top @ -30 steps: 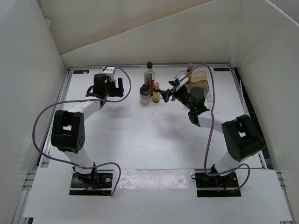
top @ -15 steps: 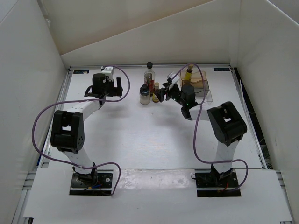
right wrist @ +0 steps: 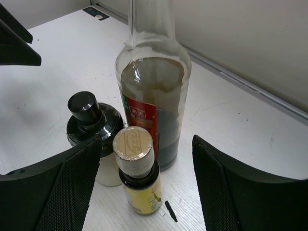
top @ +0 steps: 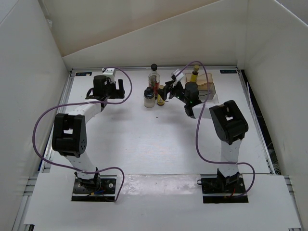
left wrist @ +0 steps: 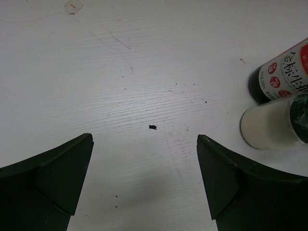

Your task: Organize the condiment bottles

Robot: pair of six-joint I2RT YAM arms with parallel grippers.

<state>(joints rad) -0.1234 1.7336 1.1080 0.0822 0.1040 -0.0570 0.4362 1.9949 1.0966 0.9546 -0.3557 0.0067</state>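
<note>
The left gripper [left wrist: 144, 138] hangs over the table [left wrist: 144, 57], jaws apart and holding nothing. The right gripper [right wrist: 146, 144] stands with its jaws wide apart either side of a small yellow bottle [right wrist: 139, 192], touching neither side. Just behind the bottle stand a squat black-capped jar [right wrist: 91, 126] and a tall clear bottle [right wrist: 154, 96]. A second yellow bottle [top: 194, 75] stands at the clear rack's [top: 209, 87] far corner.

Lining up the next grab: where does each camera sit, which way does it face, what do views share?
Top external: above and behind the bases, looking down on the table; both arms show.
Left wrist: looks down at bare table; open left gripper frames it, tall bottle and squat jar at right edge.
Right wrist: low, faces those two plus small yellow bottle; open right gripper shows.
Shared: both wrists see tall bottle, squat jar.
</note>
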